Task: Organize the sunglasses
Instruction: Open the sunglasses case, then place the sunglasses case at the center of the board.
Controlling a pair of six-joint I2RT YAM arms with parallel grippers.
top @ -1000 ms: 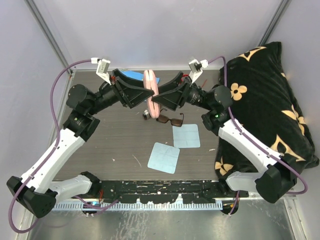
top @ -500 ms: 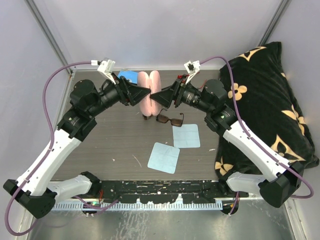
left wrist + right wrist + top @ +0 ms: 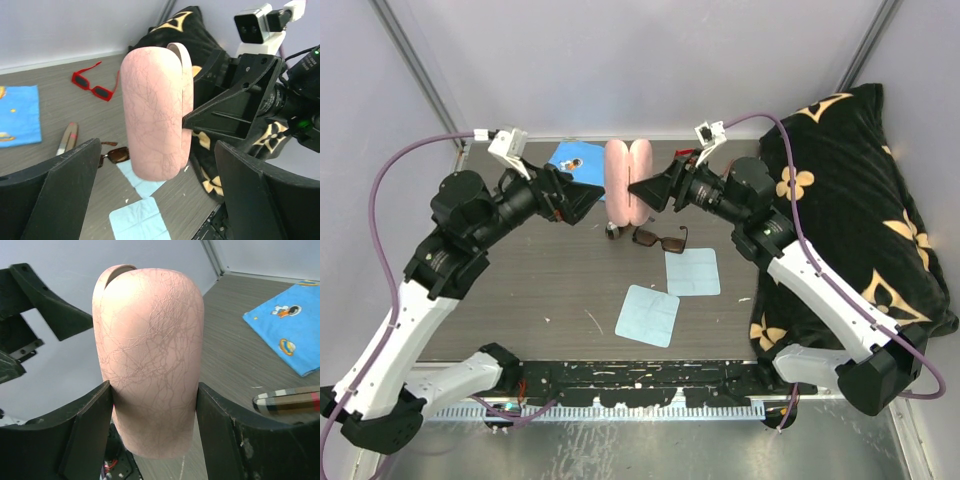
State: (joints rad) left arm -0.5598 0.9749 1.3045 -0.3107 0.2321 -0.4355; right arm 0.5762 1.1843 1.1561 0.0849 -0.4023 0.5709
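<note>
Handover at mid-worktop: the left jaws have just sprung wide and backed off the pink case (image 3: 627, 180), now pinched by the right jaws alone. The brown sunglasses (image 3: 660, 239) lie beneath and the red sunglasses (image 3: 92, 85) near the back edge, both uncased.
</note>
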